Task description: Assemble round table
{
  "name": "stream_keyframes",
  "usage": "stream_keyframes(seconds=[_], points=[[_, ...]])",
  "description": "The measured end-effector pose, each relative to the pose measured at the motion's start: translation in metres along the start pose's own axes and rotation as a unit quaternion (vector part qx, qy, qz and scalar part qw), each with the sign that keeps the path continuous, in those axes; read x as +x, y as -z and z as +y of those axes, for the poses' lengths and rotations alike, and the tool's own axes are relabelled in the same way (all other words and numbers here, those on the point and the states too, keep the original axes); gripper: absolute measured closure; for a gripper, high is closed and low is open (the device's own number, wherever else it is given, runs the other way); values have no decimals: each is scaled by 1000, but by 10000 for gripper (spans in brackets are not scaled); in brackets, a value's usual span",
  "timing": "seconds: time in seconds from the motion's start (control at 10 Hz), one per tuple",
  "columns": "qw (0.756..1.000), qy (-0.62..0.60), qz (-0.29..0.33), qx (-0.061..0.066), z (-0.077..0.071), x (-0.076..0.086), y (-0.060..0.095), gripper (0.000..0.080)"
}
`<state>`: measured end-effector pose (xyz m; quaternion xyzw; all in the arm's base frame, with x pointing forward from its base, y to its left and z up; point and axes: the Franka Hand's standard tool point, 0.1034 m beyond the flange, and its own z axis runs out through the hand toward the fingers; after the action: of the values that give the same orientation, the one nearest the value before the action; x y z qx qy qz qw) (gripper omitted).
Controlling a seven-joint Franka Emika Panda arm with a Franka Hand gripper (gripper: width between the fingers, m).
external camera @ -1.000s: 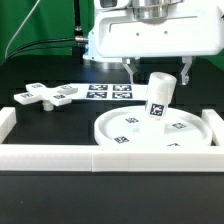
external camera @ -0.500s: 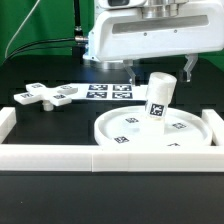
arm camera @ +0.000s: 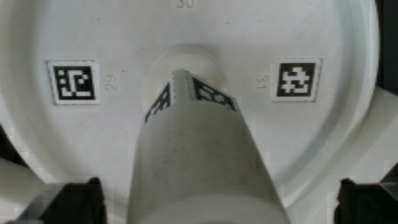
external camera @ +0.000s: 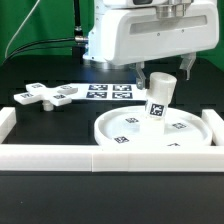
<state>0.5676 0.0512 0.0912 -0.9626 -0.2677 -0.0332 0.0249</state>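
Note:
The large round disc [external camera: 112, 136] lies flat at the exterior view's right. The short thick cylinder [external camera: 158, 98] stands in its middle, leaning a little toward the exterior view's right. My gripper [external camera: 164, 72] hangs just over the cylinder's top, with one finger on each side and small gaps between. In the wrist view the cylinder [arm camera: 210, 150] fills the space between the dark fingertips [arm camera: 79, 200], and the disc [arm camera: 196, 30] with two tags lies beyond it. My gripper [arm camera: 222, 205] is open there. The cross-shaped piece [external camera: 45, 97] lies flat at the exterior view's left.
The marker board [external camera: 108, 92] lies between the cross-shaped piece and the disc. Long white border blocks run along the front [external camera: 90, 157] and the exterior view's left edge [external camera: 8, 120]. Black cables hang at the back.
My gripper has turned over the cylinder, staying just as open. The cylinder, disc and cross-shaped piece have not moved.

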Motion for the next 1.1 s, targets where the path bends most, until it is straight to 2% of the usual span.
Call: stream_keyframes(seconds=[0.1, 0.3, 0.6, 0.9, 1.1], points=[[999, 35, -1, -1, 0, 0, 0, 151], [987, 161, -9, -17, 1, 8, -1, 151], [961, 276, -16, -18, 0, 8, -5, 151], [939, 344, -19, -15, 4, 4, -7, 151], [933, 358, -20, -15, 6, 2, -7, 165]])
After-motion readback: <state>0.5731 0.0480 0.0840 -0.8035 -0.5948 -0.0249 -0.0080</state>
